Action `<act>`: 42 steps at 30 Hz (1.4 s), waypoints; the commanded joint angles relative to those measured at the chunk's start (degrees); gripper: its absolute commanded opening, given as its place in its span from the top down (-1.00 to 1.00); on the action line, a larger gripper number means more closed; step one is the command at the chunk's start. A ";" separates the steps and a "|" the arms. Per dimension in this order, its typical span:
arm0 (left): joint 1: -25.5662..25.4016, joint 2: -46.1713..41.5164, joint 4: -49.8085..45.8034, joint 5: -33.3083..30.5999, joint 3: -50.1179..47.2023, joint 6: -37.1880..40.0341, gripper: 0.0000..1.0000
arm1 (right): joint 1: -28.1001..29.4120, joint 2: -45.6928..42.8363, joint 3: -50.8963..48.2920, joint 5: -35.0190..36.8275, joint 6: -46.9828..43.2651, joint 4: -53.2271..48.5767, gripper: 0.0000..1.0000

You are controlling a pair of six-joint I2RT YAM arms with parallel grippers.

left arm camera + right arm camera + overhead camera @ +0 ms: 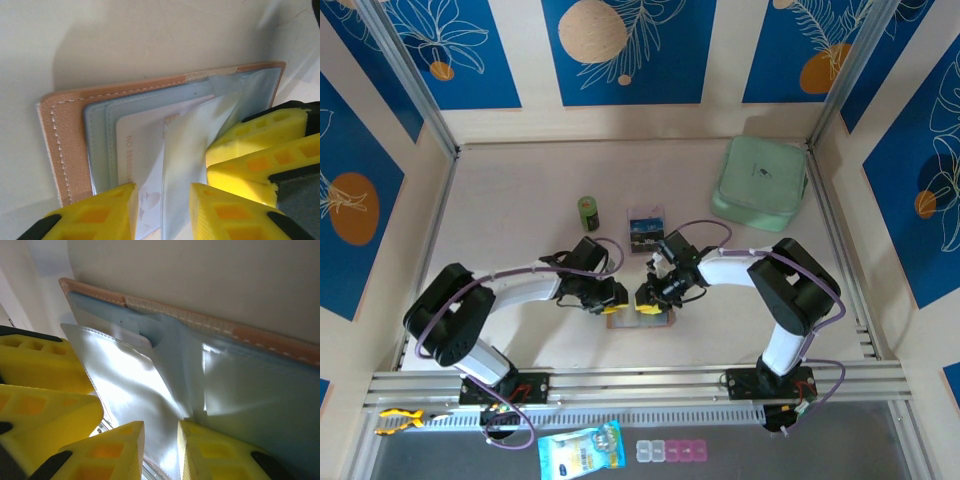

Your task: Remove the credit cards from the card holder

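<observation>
Yellow ribbed plastic, the left gripper [162, 212] has its fingers spread, a floppy clear flap [187, 150] and a pale card [142, 145] loose between them. Right gripper [161, 452] straddles a shiny sleeve [135, 375] and I can't tell if it's pinching. Card holder [55, 140] lies open between both, with a tan stitched leather rim and grey-blue lining. Matte whitish table [520, 190], soft mint-green case [760, 180] back right, blue leaf-print walls [620, 60].

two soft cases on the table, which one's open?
The tan-pink card holder between the left hand and right hand, spread open with grey pockets showing. The mint-green case at far right is closed.
</observation>
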 commanded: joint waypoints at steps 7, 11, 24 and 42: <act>-0.52 0.81 5.14 2.29 -0.88 -2.65 0.49 | -0.31 1.16 -1.55 0.04 0.79 0.53 0.48; -0.47 0.27 5.90 3.05 -0.41 -3.12 0.53 | -0.12 -0.78 -1.38 0.26 1.19 -0.42 0.47; -2.37 -0.56 4.02 3.82 3.53 -3.46 0.38 | -1.23 -13.53 0.30 7.24 0.05 -9.57 0.42; -6.18 10.31 8.03 5.85 11.49 -3.94 0.08 | -6.15 -26.31 -1.43 10.39 -1.15 -17.79 0.32</act>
